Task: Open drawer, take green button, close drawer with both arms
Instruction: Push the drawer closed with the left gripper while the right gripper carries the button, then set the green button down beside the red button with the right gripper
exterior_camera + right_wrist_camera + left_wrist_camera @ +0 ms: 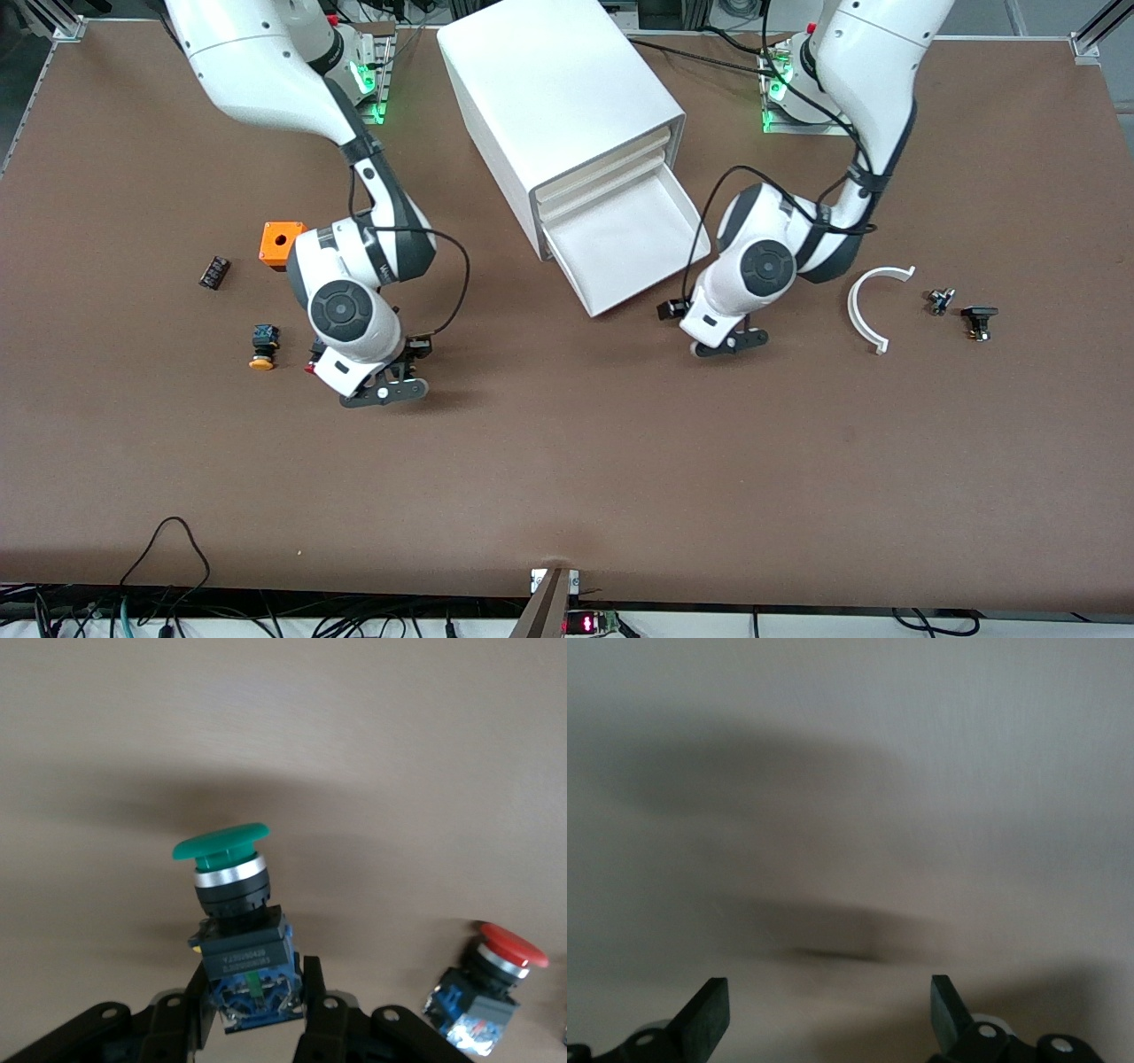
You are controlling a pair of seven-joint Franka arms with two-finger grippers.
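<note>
A small black part (pixel 214 271) is lying on the brown table (pixel 567 478) toward the right arm's end. An orange box (pixel 282 243) with a hole is sitting near it. A yellow-capped button (pixel 263 346) is lying nearer to the front camera than the orange box.

The right gripper (pixel 400 379) is hanging low over the table beside the yellow-capped button. Its fingers (pixel 312 1005) are squeezing the blue body of the green button (pixel 235 912), with the green cap sticking out. A red-capped button (pixel 485 988) is lying on the table just beside it.

The white cabinet (pixel 554 106) is standing in the middle. Its lowest drawer (pixel 625 239) is pulled out.

The left gripper (pixel 733 341) is hanging over the table near the drawer's front corner. Its fingers (pixel 707 1017) are spread apart, holding nothing.

A curved white piece (pixel 873 306) and two little dark parts (pixel 961 310) are lying toward the left arm's end.
</note>
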